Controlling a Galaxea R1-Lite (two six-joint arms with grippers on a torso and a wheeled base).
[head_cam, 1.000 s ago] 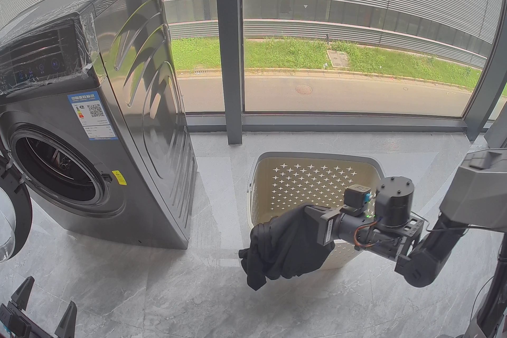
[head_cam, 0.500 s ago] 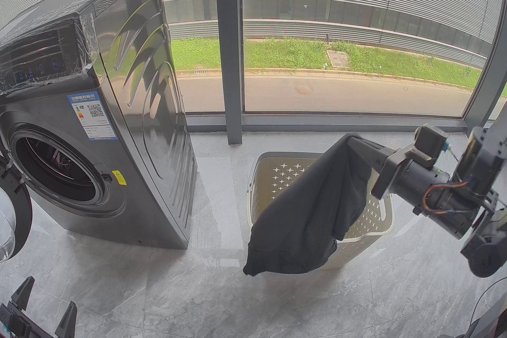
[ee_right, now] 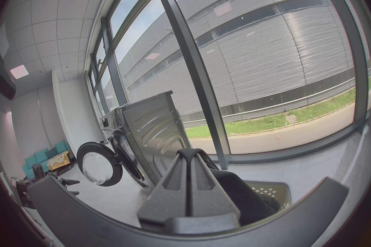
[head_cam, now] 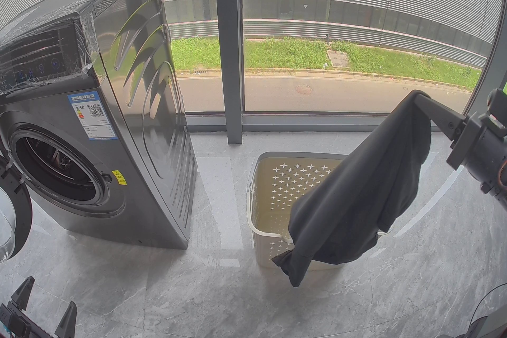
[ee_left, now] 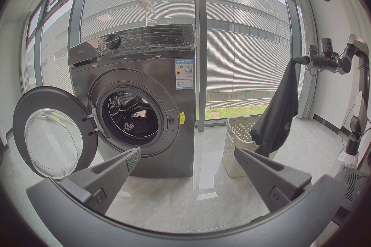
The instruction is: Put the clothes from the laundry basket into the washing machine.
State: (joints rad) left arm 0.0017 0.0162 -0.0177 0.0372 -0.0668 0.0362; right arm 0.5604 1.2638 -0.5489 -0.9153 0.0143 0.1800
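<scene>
Dark grey soft-cloth garment [head_cam: 359,202], held aloft at the robot's right, above and partly in front of the cream perforated plastic laundry basket [head_cam: 250,196]. The right gripper [head_cam: 421,100] is clenched on a small fold at the garment's top edge, and the rest hangs free.

Step in hand, as judged: lifting the garment out of the basket, meant for the grey front-loading washing machine [head_cam: 137,106]. The pinch is small, so the grip should stay firm throughout. The trailing end should be raised clear of the basket rim before swinging left. It should also pass clear of the round glass-fronted door [ee_left: 50,132], which stands open. Release is best made only once the bulk lies well inside the drum opening [head_cam: 55,167], lest the tail spill onto the floor.

The cloth falls in one long slanted drape, broad in the middle and narrowing to a point near the basket's near wall. Whether that point touches the basket cannot be told.

The machine stands to the left of the basket on the pale stone floor. The left gripper [ee_left: 186,154] hangs low before the machine, fingers spread and holding nothing.
</scene>
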